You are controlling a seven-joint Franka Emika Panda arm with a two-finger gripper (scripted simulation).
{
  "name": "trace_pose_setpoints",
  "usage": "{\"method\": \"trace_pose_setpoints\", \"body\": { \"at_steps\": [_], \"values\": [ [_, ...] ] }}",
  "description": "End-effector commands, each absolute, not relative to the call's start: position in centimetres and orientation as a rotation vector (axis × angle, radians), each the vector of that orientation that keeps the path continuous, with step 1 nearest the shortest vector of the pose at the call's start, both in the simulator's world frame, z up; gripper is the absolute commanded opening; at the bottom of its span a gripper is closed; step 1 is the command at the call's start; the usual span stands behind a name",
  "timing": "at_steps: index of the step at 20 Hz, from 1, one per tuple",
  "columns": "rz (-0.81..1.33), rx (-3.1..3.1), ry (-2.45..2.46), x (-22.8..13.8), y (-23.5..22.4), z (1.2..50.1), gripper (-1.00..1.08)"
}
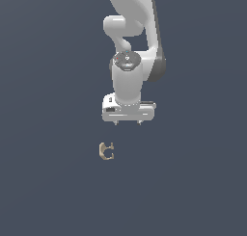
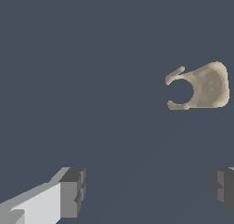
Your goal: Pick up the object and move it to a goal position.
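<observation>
The object [image 1: 105, 151] is a tiny tan C-shaped hooked piece lying flat on the dark grey surface, below and slightly toward the exterior view's left of the white gripper [image 1: 128, 123]. In the wrist view the object [image 2: 205, 87] shows as a rounded beige body with two curved prongs. It lies ahead of the gripper [image 2: 148, 189] and off to one side, apart from both fingers. The fingers [image 2: 73, 191] stand wide apart with nothing between them. The gripper hangs above the surface, pointing down.
The white arm [image 1: 132, 32] rises behind the gripper toward the top of the exterior view. A plain dark grey surface [image 1: 48, 182] spreads all around.
</observation>
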State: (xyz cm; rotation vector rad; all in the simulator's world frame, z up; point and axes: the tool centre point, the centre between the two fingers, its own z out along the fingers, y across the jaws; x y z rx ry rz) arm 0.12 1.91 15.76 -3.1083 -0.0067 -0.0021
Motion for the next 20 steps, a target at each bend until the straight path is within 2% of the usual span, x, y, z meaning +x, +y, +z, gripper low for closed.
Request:
{"method": "trace_pose_setpoints", "body": {
  "at_steps": [1, 9, 20],
  "values": [
    [-0.002, -3.109, -0.01, 0.3, 1.7, 15.7, 1.0],
    [-0.003, -3.116, -0.045, 2.2, -0.1, 14.4, 1.0],
    [-0.002, -3.131, -0.137, 6.4, -5.5, 10.7, 1.0]
  ]
}}
